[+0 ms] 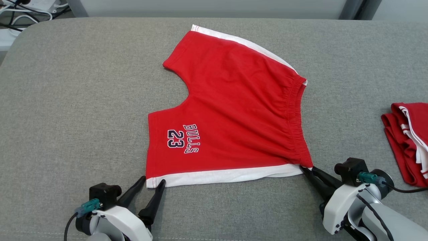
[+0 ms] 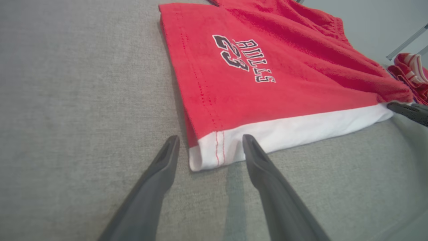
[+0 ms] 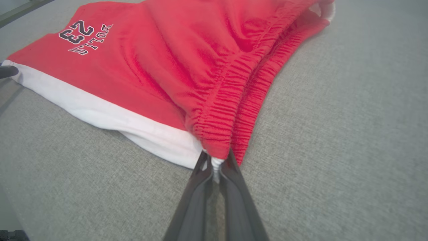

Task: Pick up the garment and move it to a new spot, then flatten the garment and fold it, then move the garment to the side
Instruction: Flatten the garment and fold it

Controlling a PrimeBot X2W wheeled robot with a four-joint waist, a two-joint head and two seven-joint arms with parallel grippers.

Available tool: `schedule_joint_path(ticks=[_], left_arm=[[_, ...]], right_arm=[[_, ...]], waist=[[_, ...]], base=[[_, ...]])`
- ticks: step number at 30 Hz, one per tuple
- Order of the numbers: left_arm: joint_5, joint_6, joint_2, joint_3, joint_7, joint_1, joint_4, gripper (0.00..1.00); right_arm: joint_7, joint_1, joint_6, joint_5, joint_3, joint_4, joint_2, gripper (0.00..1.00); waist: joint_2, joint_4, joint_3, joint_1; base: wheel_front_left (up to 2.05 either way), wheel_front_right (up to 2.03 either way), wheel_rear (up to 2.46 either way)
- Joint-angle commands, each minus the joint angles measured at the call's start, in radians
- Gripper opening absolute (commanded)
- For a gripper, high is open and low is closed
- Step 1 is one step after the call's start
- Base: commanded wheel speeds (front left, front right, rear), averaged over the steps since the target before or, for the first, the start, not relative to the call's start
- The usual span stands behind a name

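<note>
Right pincer (image 3: 216, 161) nips red, white-trimmed "BULLS 23" shorts (image 1: 234, 110).

Shorts (image 1: 234, 110): underside hidden; far part cut off by the top edge in both wrist views.
Pinched corner: mostly covered between the fingers of the right gripper (image 1: 307, 168), just a white nub showing.
Left gripper (image 1: 153, 179): arm cut off by the head view's bottom edge; in the right wrist view 1 fingertip (image 3: 8, 71) shows at the left edge.
Other red garment (image 1: 406, 144): cut off by the right edge, kind unclear.
Cables (image 1: 23, 13): cut off at the top left corner.
</note>
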Motion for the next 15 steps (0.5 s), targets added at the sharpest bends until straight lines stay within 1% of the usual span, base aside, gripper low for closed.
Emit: schedule_joint_path(ticks=[1, 2, 4, 10, 12, 14, 15], left_arm=[[-0.014, -0.007, 0.028, 0.016, -0.009, -0.044, -0.022, 0.46], [-0.024, -0.007, 0.03, 0.001, -0.009, -0.044, -0.025, 0.0], [-0.046, -0.007, 0.036, -0.024, -0.009, -0.049, -0.033, 0.0], [-0.076, -0.007, 0.068, -0.05, -0.009, -0.06, -0.066, 0.0], [-0.097, -0.007, 0.093, -0.099, -0.009, -0.058, -0.074, 0.0], [-0.136, -0.007, 0.13, -0.16, -0.001, -0.056, -0.083, 0.0], [-0.136, -0.007, 0.13, -0.16, -0.001, -0.056, -0.083, 0.0]], right_arm=[[-0.013, 0.003, 0.0, 0.009, 0.008, -0.014, -0.013, 0.0], [-0.013, 0.003, 0.0, 0.01, 0.009, -0.015, -0.012, 0.0], [-0.013, 0.001, 0.0, 0.012, 0.012, -0.016, -0.011, 0.0], [-0.013, 0.002, 0.0, 0.024, 0.03, -0.02, -0.018, 0.0], [-0.013, 0.004, 0.0, 0.038, 0.055, -0.029, -0.028, 0.0], [-0.012, 0.004, 0.0, 0.062, 0.086, -0.042, -0.045, 0.0], [-0.012, 0.004, 0.0, 0.062, 0.086, -0.042, -0.045, 0.0]], waist=[[0.0, -0.001, 0.0, 0.0], [0.0, -0.001, 0.0, 0.0], [0.0, -0.001, -0.001, 0.0], [0.0, 0.003, -0.012, 0.0], [0.0, 0.004, -0.02, 0.0], [0.0, 0.004, -0.033, 0.0], [0.0, 0.004, -0.033, 0.0]], base=[[0.0, 0.0, 0.0], [0.0, 0.0, 0.0], [0.0, 0.0, 0.0], [0.0, 0.0, 0.0], [0.0, 0.0, 0.0], [0.0, 0.0, 0.0], [0.0, 0.0, 0.0]])
